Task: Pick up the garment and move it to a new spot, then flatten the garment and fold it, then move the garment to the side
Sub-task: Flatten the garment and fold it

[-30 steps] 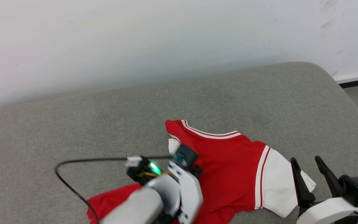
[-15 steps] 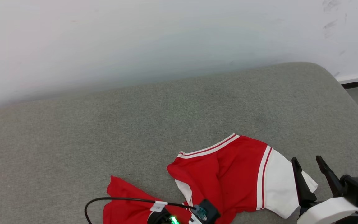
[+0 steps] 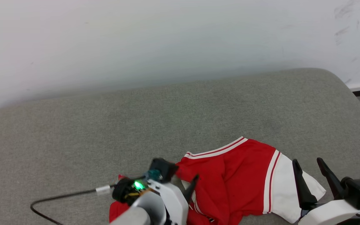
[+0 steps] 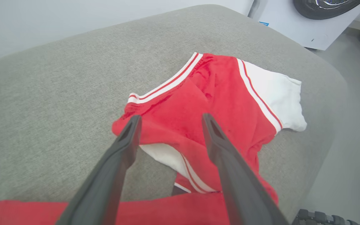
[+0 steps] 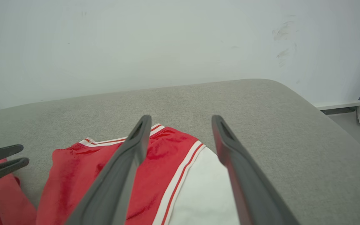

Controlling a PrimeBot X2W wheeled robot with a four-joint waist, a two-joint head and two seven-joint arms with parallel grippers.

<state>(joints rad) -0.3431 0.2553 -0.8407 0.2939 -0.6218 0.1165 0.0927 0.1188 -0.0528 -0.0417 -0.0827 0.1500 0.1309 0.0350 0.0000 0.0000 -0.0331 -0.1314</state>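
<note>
1. Cushion (image 3: 105,131): grey work surface.
2. Garment (image 3: 242,175): crumpled at the cushion's near right edge; flattening step likely in hand.
3. Left gripper (image 4: 170,120), right gripper (image 3: 306,162): both wide, empty, over that edge. Next move likely: pinch fabric, pull flat.

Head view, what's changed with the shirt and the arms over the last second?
The left gripper pulled back toward the robot and the collar side of the garment came with it, bunching up. That gripper has since come forward and is open above the red fabric, apparently having let go. The right gripper stayed open beside the white sleeve, which kept its place. The camera shifted slightly.
</note>
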